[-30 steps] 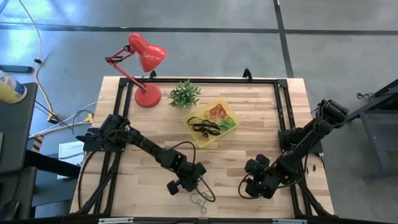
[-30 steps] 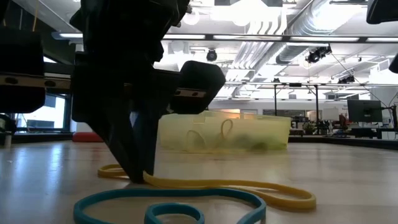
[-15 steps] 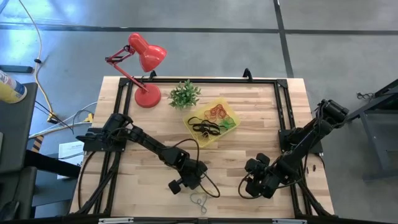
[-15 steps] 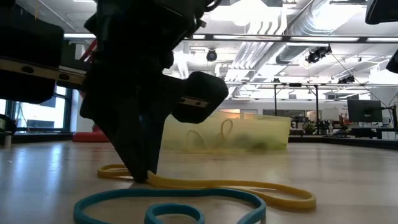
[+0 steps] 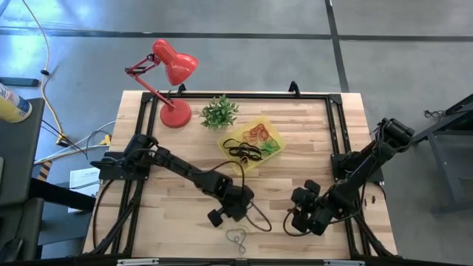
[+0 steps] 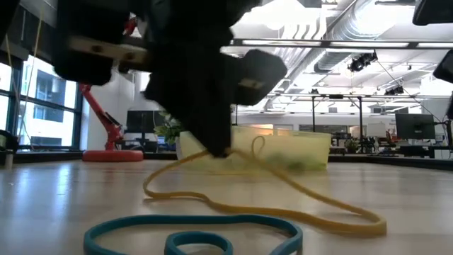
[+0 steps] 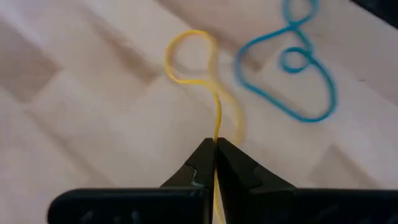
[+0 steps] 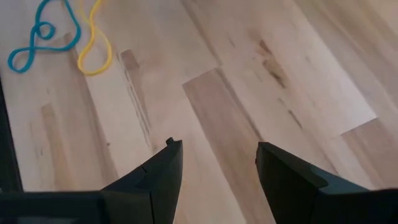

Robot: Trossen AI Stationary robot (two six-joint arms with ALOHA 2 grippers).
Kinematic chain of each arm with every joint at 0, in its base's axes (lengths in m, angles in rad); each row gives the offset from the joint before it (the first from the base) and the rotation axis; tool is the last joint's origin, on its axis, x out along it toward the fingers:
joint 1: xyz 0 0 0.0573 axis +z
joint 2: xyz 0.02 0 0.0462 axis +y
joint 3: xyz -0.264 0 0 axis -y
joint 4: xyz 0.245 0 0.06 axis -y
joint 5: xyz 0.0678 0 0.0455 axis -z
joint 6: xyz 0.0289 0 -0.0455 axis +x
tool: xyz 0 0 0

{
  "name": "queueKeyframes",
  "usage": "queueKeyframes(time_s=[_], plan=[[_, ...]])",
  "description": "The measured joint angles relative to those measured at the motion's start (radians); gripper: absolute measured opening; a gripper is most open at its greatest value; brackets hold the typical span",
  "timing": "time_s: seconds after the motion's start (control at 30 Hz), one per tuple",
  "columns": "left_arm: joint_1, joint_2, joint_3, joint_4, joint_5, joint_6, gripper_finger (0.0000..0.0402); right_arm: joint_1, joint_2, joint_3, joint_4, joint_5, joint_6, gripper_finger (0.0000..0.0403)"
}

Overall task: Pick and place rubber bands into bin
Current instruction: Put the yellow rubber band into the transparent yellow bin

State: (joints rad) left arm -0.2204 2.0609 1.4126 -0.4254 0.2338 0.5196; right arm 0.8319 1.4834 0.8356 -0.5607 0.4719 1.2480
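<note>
The left gripper (image 7: 215, 148) is clenched on a strand midway along a yellow rubber band (image 7: 189, 59), whose free loop trails on the desk (image 5: 170, 185) ahead of it. A blue band (image 7: 292, 68) lies just beside that loop. The bin (image 5: 253, 144) stands beyond. The band appears light, limp and stretchy; the midway pinch suits it. The right gripper (image 8: 214, 165) waits released.

A red desk lamp (image 5: 168, 81) with a round base stands at the far left corner of the pale wooden tabletop (image 5: 177, 222) — its shade hangs out beyond the edge. Just beside it sits a small green spiky plant (image 5: 219, 111). Grey concrete floor (image 5: 384, 66) lies all around — a yellow cable (image 5: 46, 55) trails across it.
</note>
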Motion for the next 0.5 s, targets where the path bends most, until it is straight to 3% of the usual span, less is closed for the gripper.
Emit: queueKeyframes(time_s=[0.5], plan=[[0.054,-0.004,0.167,-0.178,-0.074,0.08,0.0,0.0,0.0,0.0,-0.021,0.031,-0.018,0.0193]])
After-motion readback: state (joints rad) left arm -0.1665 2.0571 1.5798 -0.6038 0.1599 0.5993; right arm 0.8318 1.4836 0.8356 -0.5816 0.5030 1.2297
